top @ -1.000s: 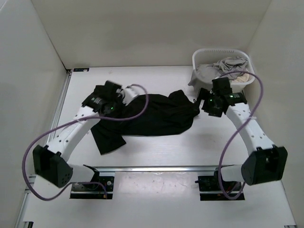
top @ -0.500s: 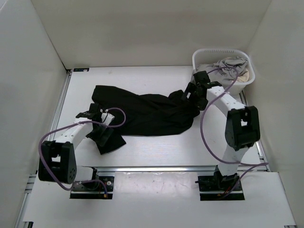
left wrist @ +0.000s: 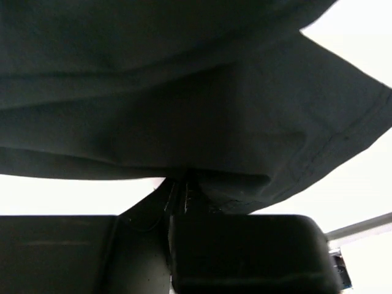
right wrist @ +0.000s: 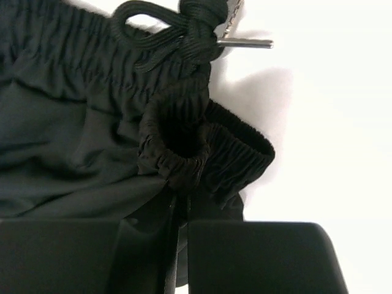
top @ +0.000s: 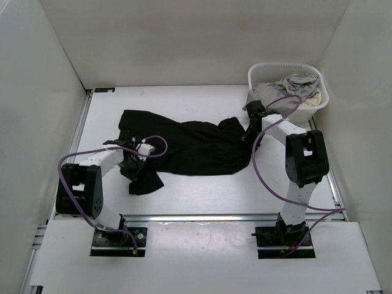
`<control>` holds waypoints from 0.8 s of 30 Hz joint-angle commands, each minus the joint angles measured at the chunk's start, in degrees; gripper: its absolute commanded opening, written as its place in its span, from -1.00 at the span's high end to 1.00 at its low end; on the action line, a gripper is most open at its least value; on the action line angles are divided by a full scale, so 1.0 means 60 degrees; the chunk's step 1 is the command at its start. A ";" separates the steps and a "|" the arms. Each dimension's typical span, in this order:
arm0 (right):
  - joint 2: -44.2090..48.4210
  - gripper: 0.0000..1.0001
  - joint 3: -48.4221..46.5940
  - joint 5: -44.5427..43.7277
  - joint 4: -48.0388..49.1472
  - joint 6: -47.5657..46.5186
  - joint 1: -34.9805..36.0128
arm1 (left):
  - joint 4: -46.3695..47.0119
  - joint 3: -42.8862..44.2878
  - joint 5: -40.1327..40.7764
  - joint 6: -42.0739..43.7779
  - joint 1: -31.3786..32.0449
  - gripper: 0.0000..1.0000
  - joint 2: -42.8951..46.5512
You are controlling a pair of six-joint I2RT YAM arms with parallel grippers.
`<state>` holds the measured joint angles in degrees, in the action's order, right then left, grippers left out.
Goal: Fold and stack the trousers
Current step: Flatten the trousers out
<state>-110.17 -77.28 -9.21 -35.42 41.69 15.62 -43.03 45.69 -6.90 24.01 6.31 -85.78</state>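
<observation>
The black trousers lie spread across the middle of the table, legs to the left and waist to the right. My left gripper is low at the near-left leg end. In the left wrist view it is shut on a pinch of the trousers beside the stitched hem. My right gripper is at the waist end. The right wrist view shows it shut on a bunched fold of the elastic waistband, with the knotted drawstring lying just beyond.
A white basket stands at the back right, close behind the right arm, holding a light grey garment and a beige cloth. White walls enclose the table on three sides. A metal rail runs along the near edge.
Both arms have dropped low onto the trousers, the left to the near-left leg end and the right to the waistband. Both grippers went from open to shut on fabric.
</observation>
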 commanded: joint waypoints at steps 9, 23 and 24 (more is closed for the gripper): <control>0.4426 1.00 -0.1284 -0.1452 -0.1083 -0.0913 -0.0564 | 0.0550 0.4415 0.2409 0.2149 -0.4080 0.72 -0.0394; 0.8150 1.00 0.2125 -0.1262 -0.2285 -0.0679 -0.2954 | 0.0403 0.3359 0.3420 0.4566 -0.5371 0.62 0.0117; 0.8268 1.00 0.2359 -0.1132 -0.2285 -0.0592 -0.2954 | 0.0403 0.3081 0.3420 0.4756 -0.5372 0.55 0.0247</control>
<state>-64.27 -65.67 -14.63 -47.62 37.52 -0.80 -39.94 67.13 10.74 48.58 -24.08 -87.31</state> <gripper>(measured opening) 0.038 0.206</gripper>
